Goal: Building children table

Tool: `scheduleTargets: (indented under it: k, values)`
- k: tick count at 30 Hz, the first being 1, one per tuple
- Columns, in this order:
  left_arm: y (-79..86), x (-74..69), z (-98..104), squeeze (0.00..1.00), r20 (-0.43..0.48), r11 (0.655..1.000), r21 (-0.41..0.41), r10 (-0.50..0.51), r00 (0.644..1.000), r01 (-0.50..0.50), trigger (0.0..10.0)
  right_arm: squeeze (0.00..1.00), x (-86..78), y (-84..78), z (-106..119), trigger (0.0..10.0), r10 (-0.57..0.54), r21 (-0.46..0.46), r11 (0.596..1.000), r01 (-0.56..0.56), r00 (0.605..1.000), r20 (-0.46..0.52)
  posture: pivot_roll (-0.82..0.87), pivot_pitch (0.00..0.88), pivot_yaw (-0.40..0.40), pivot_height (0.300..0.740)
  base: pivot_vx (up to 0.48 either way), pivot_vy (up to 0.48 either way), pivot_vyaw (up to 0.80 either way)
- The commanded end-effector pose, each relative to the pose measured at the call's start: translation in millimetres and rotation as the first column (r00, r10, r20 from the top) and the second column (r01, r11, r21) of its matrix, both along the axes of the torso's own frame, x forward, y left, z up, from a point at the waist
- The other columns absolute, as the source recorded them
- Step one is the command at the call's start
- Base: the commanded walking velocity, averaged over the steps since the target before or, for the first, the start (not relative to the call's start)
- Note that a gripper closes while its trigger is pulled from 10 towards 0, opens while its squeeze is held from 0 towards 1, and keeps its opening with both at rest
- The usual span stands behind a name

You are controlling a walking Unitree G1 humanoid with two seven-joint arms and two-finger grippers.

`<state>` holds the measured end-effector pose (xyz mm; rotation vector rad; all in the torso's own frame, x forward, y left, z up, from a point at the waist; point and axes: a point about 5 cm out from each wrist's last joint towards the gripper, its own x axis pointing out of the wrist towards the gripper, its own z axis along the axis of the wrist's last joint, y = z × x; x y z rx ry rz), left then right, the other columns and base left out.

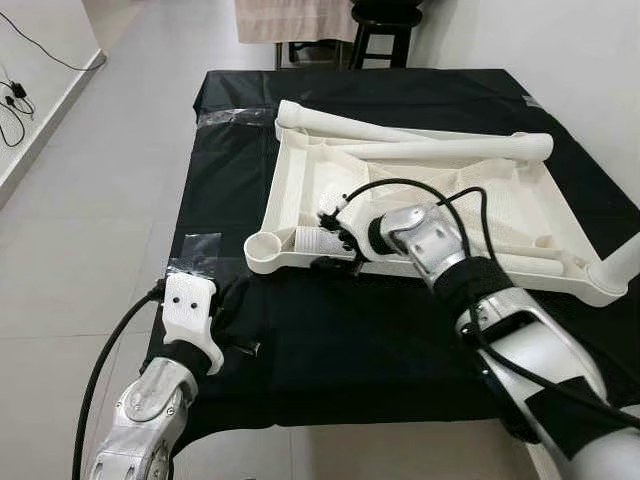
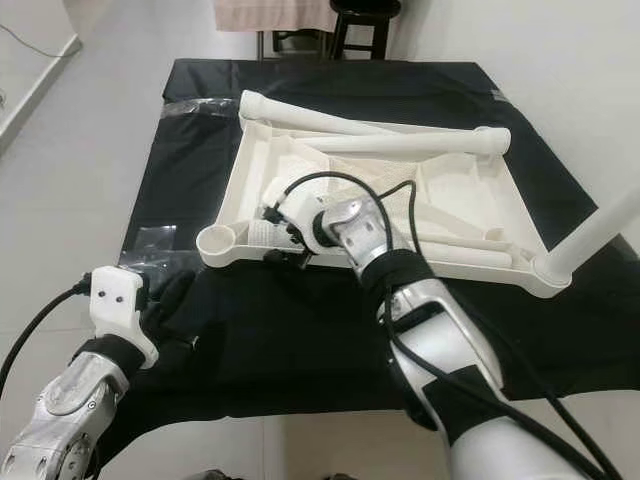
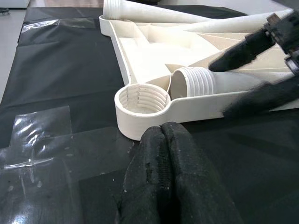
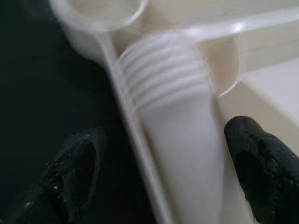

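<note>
A white children's table top (image 1: 290, 170) lies upside down on a black-covered table (image 1: 330, 340). Its near-left corner has an empty threaded socket (image 1: 265, 248). Beside the socket, inside the rim, lies a white leg (image 1: 315, 240) with a threaded end (image 4: 163, 74). My right gripper (image 1: 335, 245) is open and straddles that leg and the rim, one finger (image 4: 77, 172) outside over the cloth, the other (image 4: 261, 163) inside. My left gripper (image 3: 163, 177) is shut on nothing and hovers over the cloth just in front of the socket (image 3: 142, 100). Two loose legs (image 1: 400, 130) lie across the far side. Another leg (image 2: 600, 230) stands in the right corner.
Clear tape patches (image 1: 195, 250) hold the cloth at the table's left edge. A dark stool (image 1: 385, 30) stands beyond the far edge. Grey tiled floor (image 1: 90, 230) lies to the left, with cables (image 1: 15, 100) by the wall. The cloth in front of the table top is bare.
</note>
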<state>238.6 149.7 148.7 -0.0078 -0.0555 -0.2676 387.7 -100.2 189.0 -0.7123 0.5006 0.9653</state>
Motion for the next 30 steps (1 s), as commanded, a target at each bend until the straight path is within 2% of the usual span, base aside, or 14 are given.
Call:
scheduleTargets:
  k: [1,6,12,16,19,22,30]
  values:
    - [-1.4,-3.0,-2.6,0.0,-0.019,1.0,0.015,-0.017,1.0,0.017,10.0,0.0,-5.7,-2.5,-14.4,10.0,0.039,-0.047,0.998,-0.042,0.997,-0.073,0.05,0.113,-0.063,0.74,0.0,0.0,0.0]
    - [-1.8,-3.1,-3.0,0.0,-0.02,1.0,0.017,-0.019,1.0,0.019,10.0,0.0,-14.1,-0.4,-22.8,10.0,0.15,-0.088,0.983,-0.161,0.982,-0.117,0.05,0.105,-0.061,0.74,0.0,0.0,0.0]
    - [-2.1,-3.0,-3.0,0.0,-0.021,1.0,0.018,-0.02,1.0,0.02,10.0,0.0,-18.9,0.9,-24.8,10.0,0.21,-0.093,0.97,-0.223,0.968,-0.138,0.05,0.105,-0.061,0.74,0.0,0.0,0.0]
    - [-2.4,-2.2,-2.3,0.0,-0.021,1.0,0.018,-0.021,1.0,0.021,10.0,0.0,-28.9,4.9,-22.1,10.0,0.322,-0.07,0.939,-0.337,0.932,-0.168,0.05,0.105,-0.059,0.74,0.0,0.0,0.0]
    - [-2.4,-2.1,-2.3,0.0,-0.021,1.0,0.018,-0.02,1.0,0.02,10.0,0.0,-31.1,5.3,-21.9,10.0,0.347,-0.072,0.929,-0.362,0.923,-0.166,0.05,0.105,-0.059,0.74,0.0,0.0,0.0]
    - [-2.0,-1.2,-2.1,0.0,-0.019,1.0,0.017,-0.018,1.0,0.019,10.0,0.0,-41.7,6.0,-22.0,10.0,0.437,-0.071,0.888,-0.454,0.882,-0.176,0.04,0.106,-0.057,0.74,0.0,0.0,0.0]
    - [-1.8,-0.2,-1.8,0.0,-0.019,1.0,0.016,-0.018,1.0,0.018,10.0,0.0,-49.8,6.0,-25.6,10.0,0.489,-0.087,0.857,-0.509,0.854,-0.181,0.04,0.106,-0.055,0.74,0.0,0.0,0.0]
